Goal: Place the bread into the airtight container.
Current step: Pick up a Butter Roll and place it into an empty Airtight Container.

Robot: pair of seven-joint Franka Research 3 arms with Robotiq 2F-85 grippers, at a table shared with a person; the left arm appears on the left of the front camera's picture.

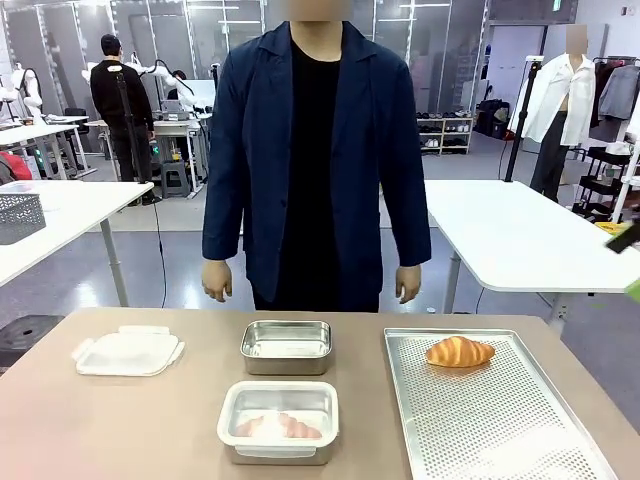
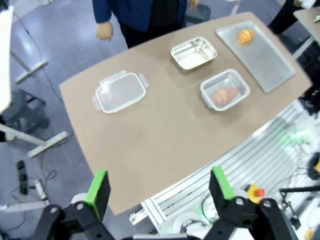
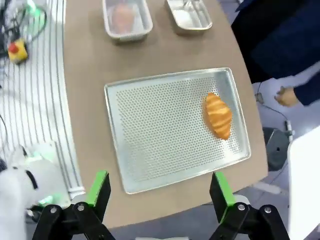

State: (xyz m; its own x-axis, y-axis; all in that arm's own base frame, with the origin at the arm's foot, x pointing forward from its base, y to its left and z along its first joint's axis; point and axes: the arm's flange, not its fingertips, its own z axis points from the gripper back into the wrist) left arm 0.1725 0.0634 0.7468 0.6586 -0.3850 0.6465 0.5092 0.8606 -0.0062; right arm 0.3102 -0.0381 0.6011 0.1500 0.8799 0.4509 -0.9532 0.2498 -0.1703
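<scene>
Your right gripper (image 3: 159, 192) is released; the croissant (image 3: 218, 115) looks light and flaky, so take its middle gently

Bread (image 1: 459, 351) on tray (image 1: 480, 425), right; empty container (image 1: 286, 346) behind filled container (image 1: 279, 421), centre; lid (image 1: 128, 352) left

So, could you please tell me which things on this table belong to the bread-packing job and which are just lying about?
For the job:
croissant, on the perforated tray
empty steel container
loose lid

Lying about:
lidded container, already holding a pastry
grey basket, off to the side
</scene>
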